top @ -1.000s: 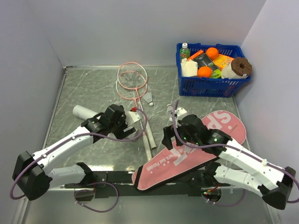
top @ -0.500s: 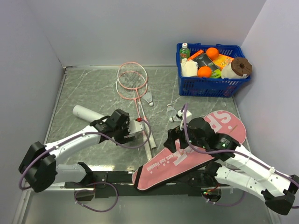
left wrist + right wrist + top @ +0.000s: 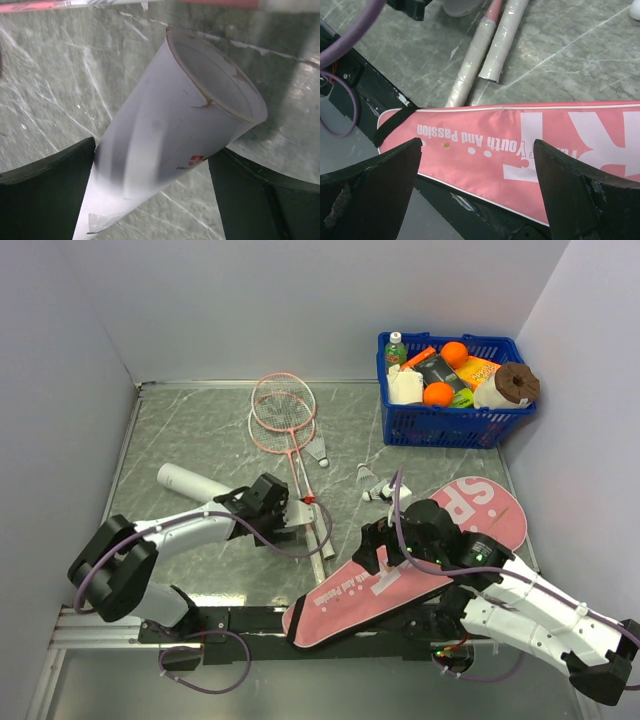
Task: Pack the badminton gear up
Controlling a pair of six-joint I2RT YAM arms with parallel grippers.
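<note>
The white tube (image 3: 185, 480) lies aslant under my left arm. In the left wrist view the tube (image 3: 170, 125) fills the gap between the two black fingers, its open end pointing away toward the racket handles. My left gripper (image 3: 300, 515) (image 3: 152, 150) is open around it. Two pink-framed rackets (image 3: 283, 405) lie stacked, with their pale handles (image 3: 322, 535) (image 3: 470, 65) near the pink bag (image 3: 420, 560). My right gripper (image 3: 385, 548) (image 3: 477, 145) is open and hovers above the bag's white lettering (image 3: 485, 145). Three white shuttlecocks (image 3: 319, 452) (image 3: 370, 480) lie on the table.
A blue basket (image 3: 450, 425) of groceries stands at the back right. White walls close in the table on the left, back and right. The black base rail (image 3: 240, 620) runs along the near edge, and the bag's narrow end overhangs it.
My left gripper has moved down. My right gripper has moved slightly nearer.
</note>
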